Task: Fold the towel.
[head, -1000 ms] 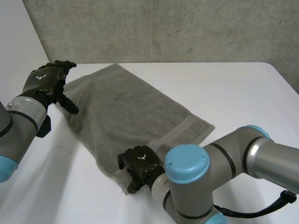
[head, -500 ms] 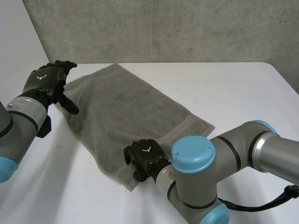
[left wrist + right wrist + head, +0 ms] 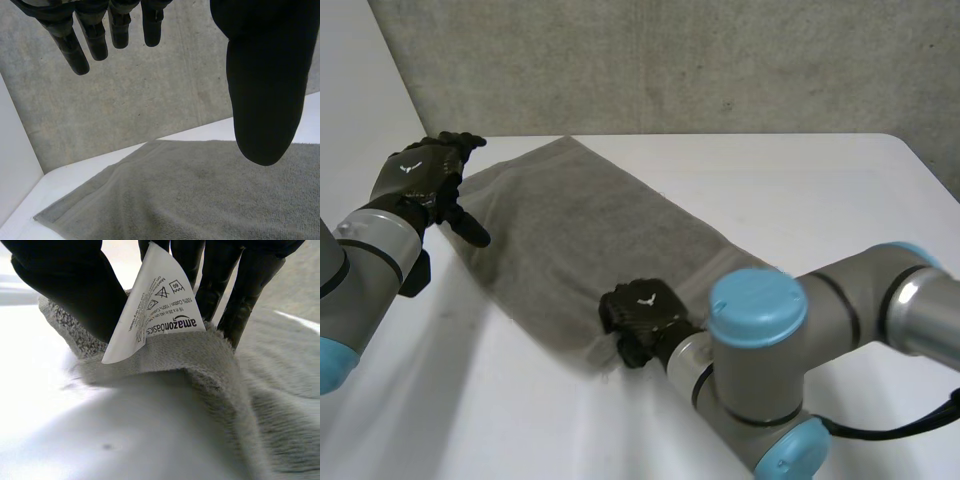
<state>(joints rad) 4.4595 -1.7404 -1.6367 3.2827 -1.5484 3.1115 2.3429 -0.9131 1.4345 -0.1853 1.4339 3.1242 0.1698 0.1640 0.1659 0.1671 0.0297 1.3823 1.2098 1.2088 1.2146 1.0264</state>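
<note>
A rough concrete wall (image 3: 670,60) stands behind a white tabletop (image 3: 820,200). On it a grey towel (image 3: 590,230) lies slantwise, one corner close to the tabletop's far edge and the rest running towards its near edge.

From the head view we see the left robot hand (image 3: 420,175) at the towel's left corner, near the tabletop's left edge. We also see the right robot hand (image 3: 642,315) on the towel's near corner. The right arm (image 3: 800,350), grey with light-blue caps, reaches in over the near right of the tabletop and hides part of the towel's near right end.

The left wrist view adds what the head view cannot. The left robot hand's fingers (image 3: 95,35) are straight, its thumb (image 3: 262,75) is well apart from them, and nothing is between them. The towel's hemmed corner lies flat on the tabletop in front of that hand.

The right wrist view shows the right robot hand pinching the towel's corner between thumb and fingers, with the cloth raised off the tabletop in a hump. A white care label (image 3: 155,305) stands up from the hem between thumb and fingers. We can read "amazonbasics" and "100% Cotton" on it, above them a row of wash symbols, one marked 60. The smaller print is too fine for us to read.
</note>
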